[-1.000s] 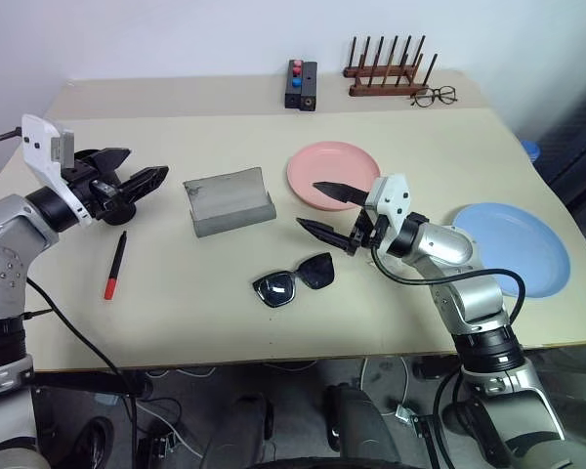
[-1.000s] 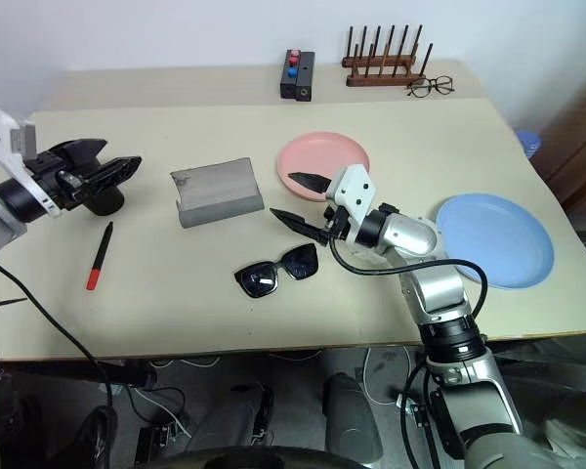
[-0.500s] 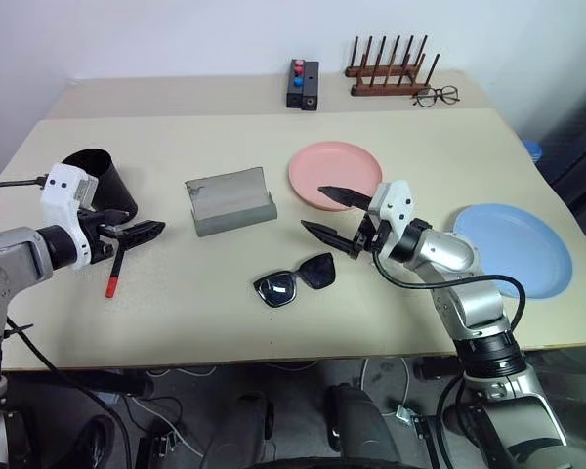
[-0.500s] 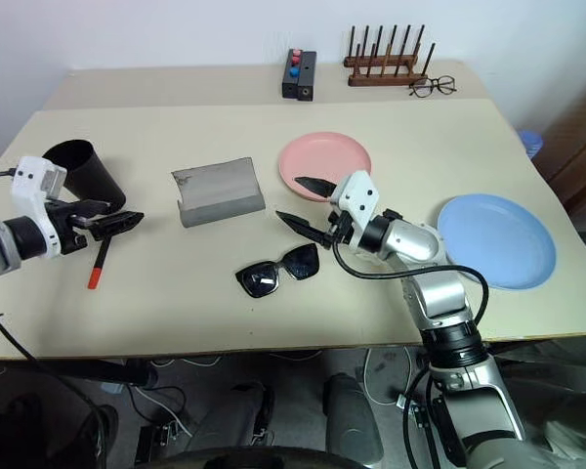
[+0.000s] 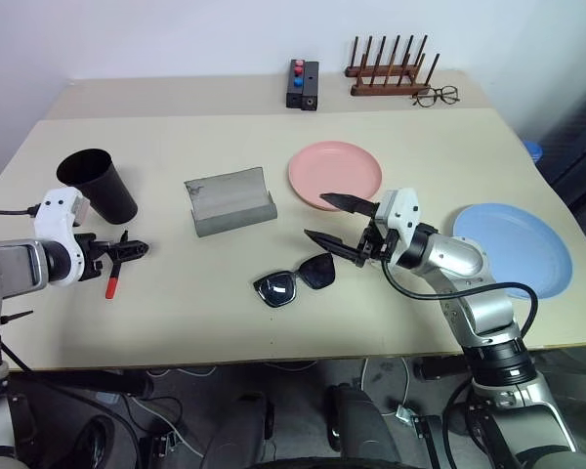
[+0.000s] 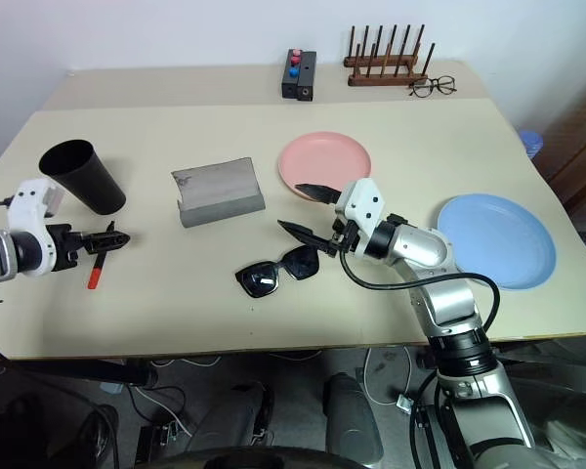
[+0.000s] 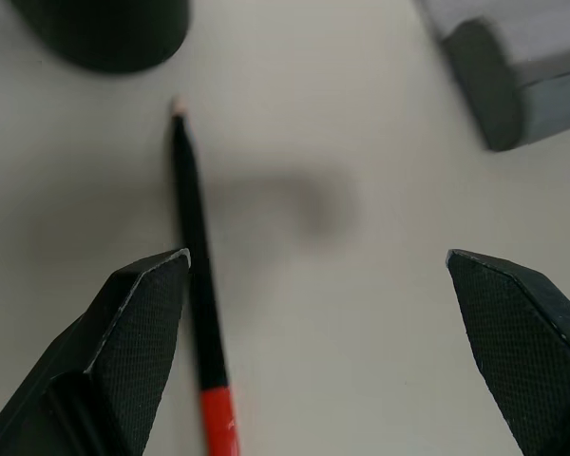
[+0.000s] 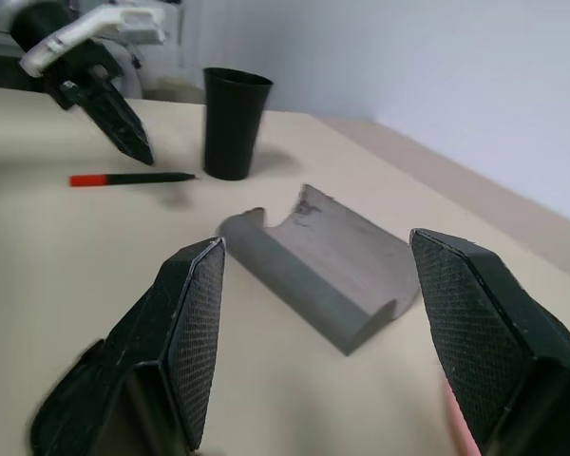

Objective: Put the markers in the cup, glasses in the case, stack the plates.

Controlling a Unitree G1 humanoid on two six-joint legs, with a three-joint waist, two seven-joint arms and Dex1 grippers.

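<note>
**Left jaws lowered over the marker; right jaws poised by the sunglasses**

The left gripper (image 5: 127, 250) is held low near the bench's left edge, its jaws spread wide and empty, straddling the black marker with a red end (image 7: 198, 302). In the left wrist view the marker lies just beside one finger (image 7: 138, 328) rather than midway, so some recentring seems needed before closing. The black cup (image 5: 98, 184) stands upright just behind the marker, mouth open, close enough for a short transfer once the marker is lifted.

The right gripper (image 5: 334, 221) is held level above the middle of the bench, its jaws parted and gripping nothing, pointed toward the grey case (image 5: 230, 200). The black sunglasses (image 5: 295, 279) lie folded near the front edge, just below these jaws. The case sits open toward the left of centre, ready to receive them.

The pink plate (image 5: 334, 175) rests behind the right gripper, and the light blue plate (image 5: 516, 249) lies well apart by the right edge; stacking is not yet done. A second marker cannot be made out.
</note>
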